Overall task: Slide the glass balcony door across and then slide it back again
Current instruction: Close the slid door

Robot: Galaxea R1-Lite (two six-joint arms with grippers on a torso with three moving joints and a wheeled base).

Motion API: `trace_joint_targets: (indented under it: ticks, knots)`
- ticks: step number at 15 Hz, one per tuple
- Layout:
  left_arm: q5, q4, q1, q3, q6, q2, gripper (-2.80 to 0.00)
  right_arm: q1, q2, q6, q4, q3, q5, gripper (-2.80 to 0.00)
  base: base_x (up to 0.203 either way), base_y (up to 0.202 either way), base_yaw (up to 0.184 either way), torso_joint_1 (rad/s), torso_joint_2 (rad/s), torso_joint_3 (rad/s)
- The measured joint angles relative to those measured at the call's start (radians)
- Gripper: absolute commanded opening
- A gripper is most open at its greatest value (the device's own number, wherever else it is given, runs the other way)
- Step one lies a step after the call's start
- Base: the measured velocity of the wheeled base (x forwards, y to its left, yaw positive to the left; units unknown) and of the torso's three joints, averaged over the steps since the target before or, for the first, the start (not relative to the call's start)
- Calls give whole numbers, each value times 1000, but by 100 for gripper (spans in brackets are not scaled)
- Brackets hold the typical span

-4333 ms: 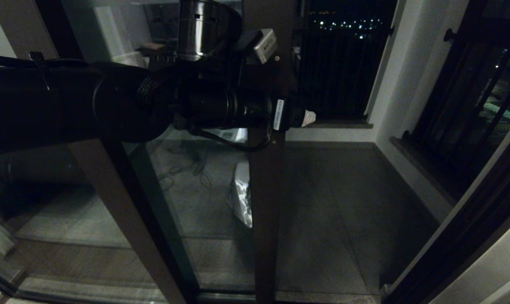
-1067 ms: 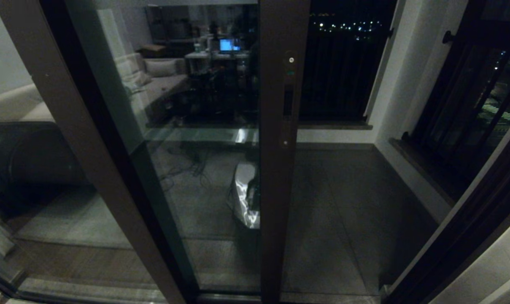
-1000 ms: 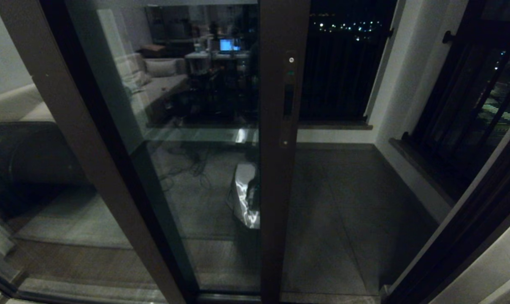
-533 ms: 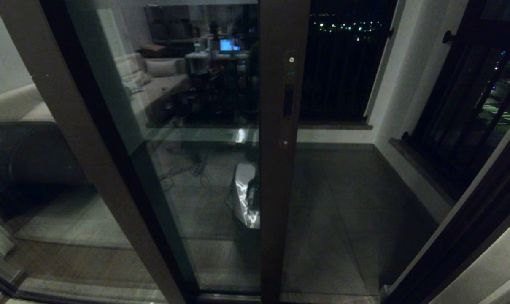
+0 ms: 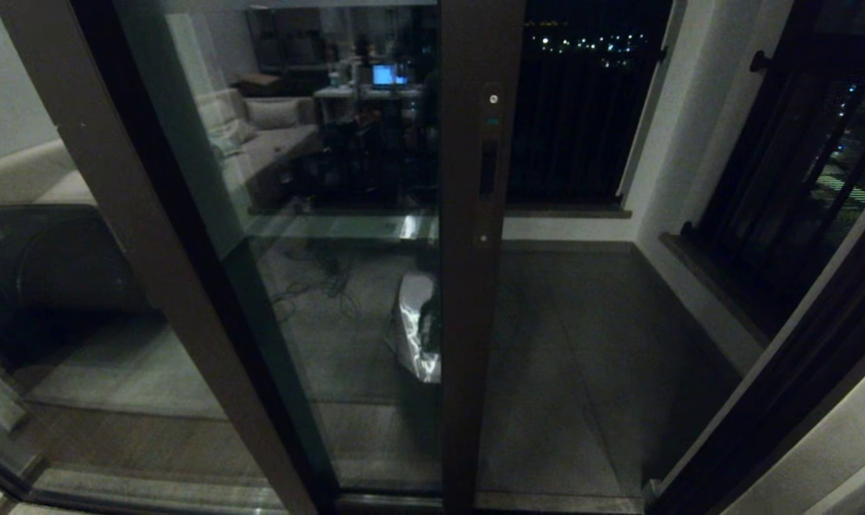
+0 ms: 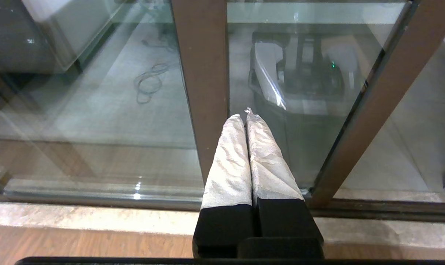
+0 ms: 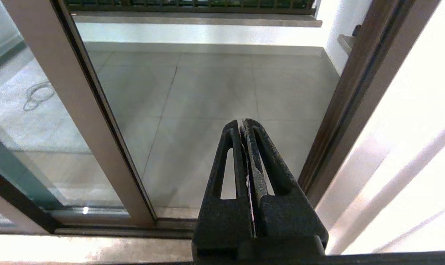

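The door (image 5: 346, 236) is a tall pane of reflective glass in a dark brown frame. Its edge stile (image 5: 475, 250) stands upright, running floor to top, with a narrow vertical handle slot (image 5: 488, 168) and small screws. It sits partway across the opening, the tiled balcony floor (image 5: 582, 343) bare beside it. Its top is cut off, and room reflections cloud the glass. Both hands hang low near the sill: the left hand (image 6: 247, 115) pressed together and wrapped pale, the right hand (image 7: 242, 125) together too.
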Motion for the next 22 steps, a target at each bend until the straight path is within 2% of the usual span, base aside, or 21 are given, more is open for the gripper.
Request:
trace_joint_targets:
  ticks: [7, 11, 22]
  knots:
    - [-5, 0, -1, 0, 21, 0, -280, 0, 0, 0, 0, 0, 0, -280, 0, 0, 0, 0, 0, 0]
    - [4, 0, -1, 0, -8, 0, -280, 0, 0, 0, 0, 0, 0, -280, 0, 0, 0, 0, 0, 0]
    - [7, 0, -1, 0, -10, 0, -280, 0, 0, 1, 0, 0, 0, -280, 0, 0, 0, 0, 0, 0]
